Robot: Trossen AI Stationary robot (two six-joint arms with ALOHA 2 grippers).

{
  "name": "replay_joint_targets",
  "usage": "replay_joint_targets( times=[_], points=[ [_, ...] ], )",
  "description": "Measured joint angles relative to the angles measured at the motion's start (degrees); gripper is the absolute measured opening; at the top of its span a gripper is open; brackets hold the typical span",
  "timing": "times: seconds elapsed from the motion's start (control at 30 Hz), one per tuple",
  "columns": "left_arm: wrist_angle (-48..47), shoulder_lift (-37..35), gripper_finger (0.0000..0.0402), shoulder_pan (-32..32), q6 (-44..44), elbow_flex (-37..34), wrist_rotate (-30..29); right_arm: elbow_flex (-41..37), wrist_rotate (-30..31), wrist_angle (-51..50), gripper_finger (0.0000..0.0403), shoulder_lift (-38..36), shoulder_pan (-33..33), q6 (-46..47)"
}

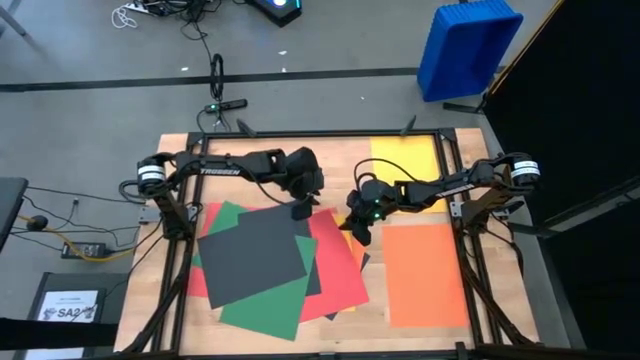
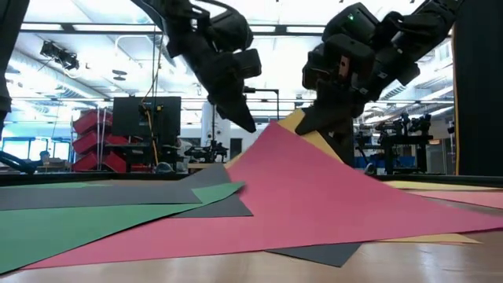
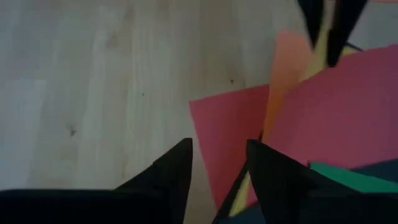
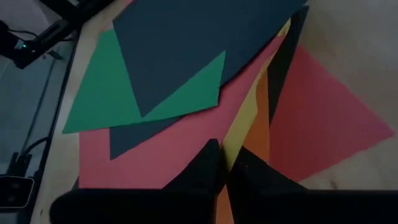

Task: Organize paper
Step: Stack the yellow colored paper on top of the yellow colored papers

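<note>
Paper: messy overlapping pile of thin matte red (image 1: 335,262), green (image 1: 262,305) and dark grey rectangular sheets (image 1: 250,255) at centre-left of the high view. 1 orange sheet (image 1: 425,272) lies flat at lower right, 1 yellow sheet (image 1: 405,160) at upper right. Right gripper (image 1: 356,226) is clamped on the pile's raised red/yellow edge, mid-frame. Left gripper (image 1: 301,208), fingers (image 3: 174,171) parted and holding nothing, hovers over the pile's top edge.

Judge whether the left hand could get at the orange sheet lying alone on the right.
Probably not easily: the right hand and its arm sit between the left hand and that orange sheet.
</note>
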Motion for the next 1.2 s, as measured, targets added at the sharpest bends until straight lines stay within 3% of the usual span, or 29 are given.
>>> replay_joint_targets(
  times=[0.37,0.97,1.2],
  points=[
    [0.9,2.9,0.0147,1.4,4.1,0.0,9.9,1.0,0.3,-0.4,0.0000,0.0,0.0,-2.3],
    [0.5,6.9,0.0147,1.8,4.7,0.0,12.1,1.0,1.2,-0.6,0.0000,0.0,0.0,-2.9],
    [-0.1,7.0,0.0147,1.8,4.8,0.0,13.6,1.0,6.9,-0.6,0.0000,0.0,0.0,-3.8]
  ],
)
